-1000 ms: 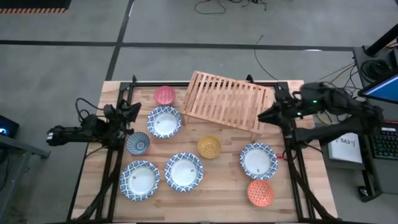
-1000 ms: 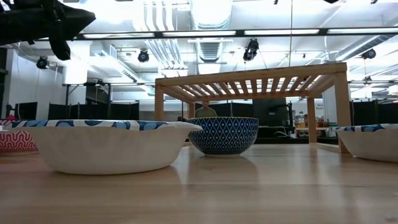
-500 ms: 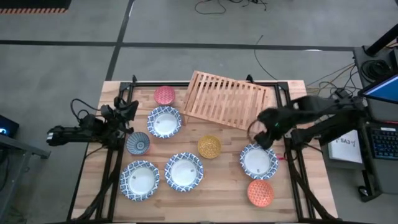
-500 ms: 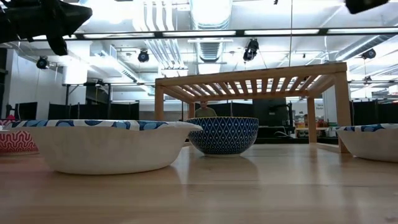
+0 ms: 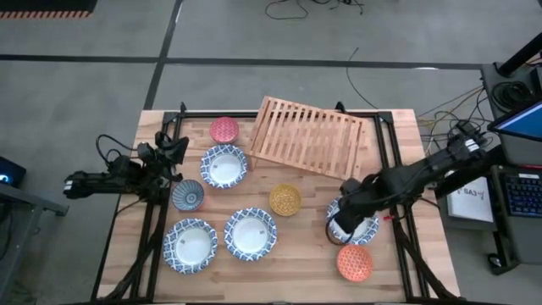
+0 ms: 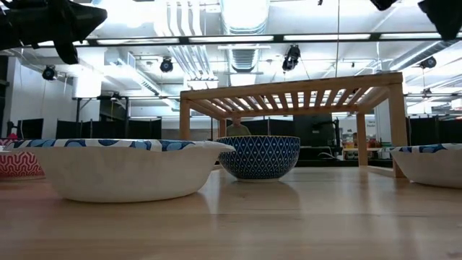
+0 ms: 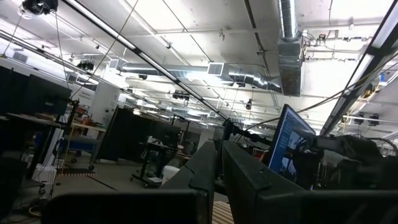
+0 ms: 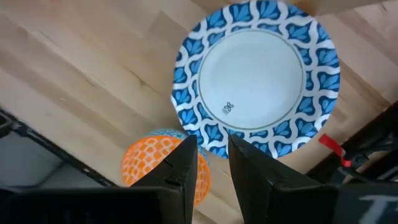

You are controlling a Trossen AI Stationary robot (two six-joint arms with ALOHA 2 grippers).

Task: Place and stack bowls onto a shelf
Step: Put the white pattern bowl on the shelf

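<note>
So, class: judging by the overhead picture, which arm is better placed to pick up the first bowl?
The right. Its claw hangs over the patterned bowl near the orange bowl, while the left claw waits at the table's left edge.

I see shelf (image 5: 310, 135) top bare, open from above. Right gripper (image 5: 343, 222) over wide bowl (image 5: 352, 219), fingers narrowly apart; orange bowl (image 5: 354, 263) just beside, crowding approach. Bare tabletop (image 5: 309, 229) between yellow bowl (image 5: 285, 200) and wide bowl gives passage.
</note>
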